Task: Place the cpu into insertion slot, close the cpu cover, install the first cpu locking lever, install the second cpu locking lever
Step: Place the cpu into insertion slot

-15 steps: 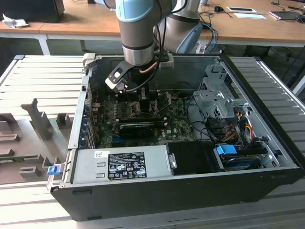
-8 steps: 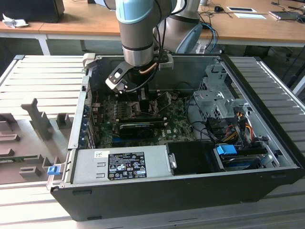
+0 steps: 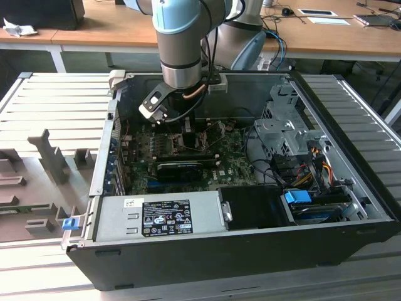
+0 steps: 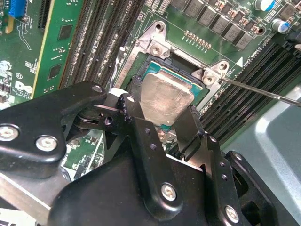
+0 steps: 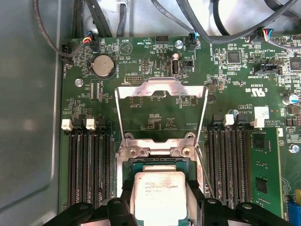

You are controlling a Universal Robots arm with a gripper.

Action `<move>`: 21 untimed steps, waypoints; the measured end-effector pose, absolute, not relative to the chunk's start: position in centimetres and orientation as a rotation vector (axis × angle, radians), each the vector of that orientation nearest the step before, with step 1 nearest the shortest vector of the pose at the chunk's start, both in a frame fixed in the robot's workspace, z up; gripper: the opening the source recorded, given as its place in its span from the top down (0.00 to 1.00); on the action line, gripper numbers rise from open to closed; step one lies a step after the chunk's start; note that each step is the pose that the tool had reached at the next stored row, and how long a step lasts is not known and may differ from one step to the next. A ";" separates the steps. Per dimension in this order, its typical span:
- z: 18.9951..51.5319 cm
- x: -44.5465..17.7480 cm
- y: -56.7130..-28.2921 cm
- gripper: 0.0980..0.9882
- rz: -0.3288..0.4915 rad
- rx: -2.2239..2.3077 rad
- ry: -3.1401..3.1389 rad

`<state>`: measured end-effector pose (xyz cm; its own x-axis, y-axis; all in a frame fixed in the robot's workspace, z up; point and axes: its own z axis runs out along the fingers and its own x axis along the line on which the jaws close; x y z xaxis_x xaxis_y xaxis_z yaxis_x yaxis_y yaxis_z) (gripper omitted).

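Right now I have the jaws pinching the cpu by two opposite edges, down inside the open computer case. The arm reaches in near the case's far wall, on the exterior view's left half. The chip lies flat, silver-grey metal top up, directly over the socket on the motherboard. I cannot tell whether it is fully seated. It is slightly oblong, and its longer sides run parallel to the socket's sides and to the memory slots flanking it. The cpu cover is swung open on the socket's far side, and board shows through its window. A thin locking lever angles away from the socket, unlatched.
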<state>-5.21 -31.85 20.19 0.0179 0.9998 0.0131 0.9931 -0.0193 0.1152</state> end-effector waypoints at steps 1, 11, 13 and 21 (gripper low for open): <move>20.2 -5.2 -31.8 0.52 0.139 2.188 2.147; 20.2 -5.2 -31.8 0.43 0.139 2.188 2.147; 20.2 -5.2 -31.8 0.43 0.139 2.188 2.147; 20.0 -5.2 -31.6 0.43 0.150 2.193 2.151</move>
